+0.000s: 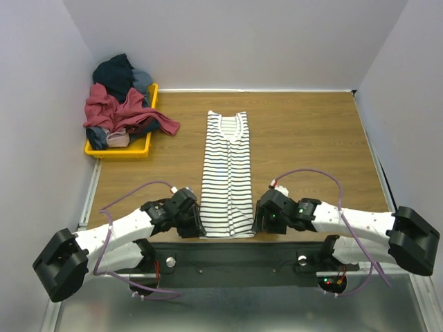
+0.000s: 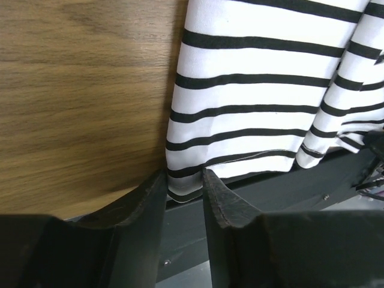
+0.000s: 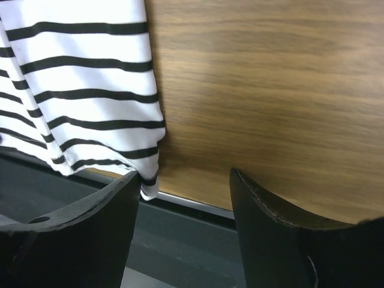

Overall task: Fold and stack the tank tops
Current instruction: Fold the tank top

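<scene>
Left tool (image 2: 183, 175): jaws partly open with a narrow gap, straddling the near-left hem corner of the striped tank top (image 1: 227, 173). The cloth lies flat across the gap at the fingertips, not bunched or pinched. Nothing is held.

Right tool (image 3: 185, 174): jaws wide, nothing in them. The near-right hem corner sits at the inner edge of its left finger (image 3: 114, 204). Can't tell from the wrist view whether it touches or only overlaps. The rest of that gap shows bare counter (image 1: 311, 138).

The top is folded lengthwise into a narrow strip and lies flat on the counter. It sits between the two tools and runs straight away from them. The neckline is at the far end and the hem is level with both tools at the near counter edge, just reaching the black base plate (image 1: 228, 259). The left tool is on its left edge and the right tool on its right edge. Both arms angle inward.

The yellow tray (image 1: 118, 153) is far ahead and left of the left tool, well apart from the top, at the far-left corner of the counter. It holds a heap of clothes (image 1: 114, 104) in dark, maroon, blue and pink. A maroon piece spills over the tray's right side onto the counter.
</scene>
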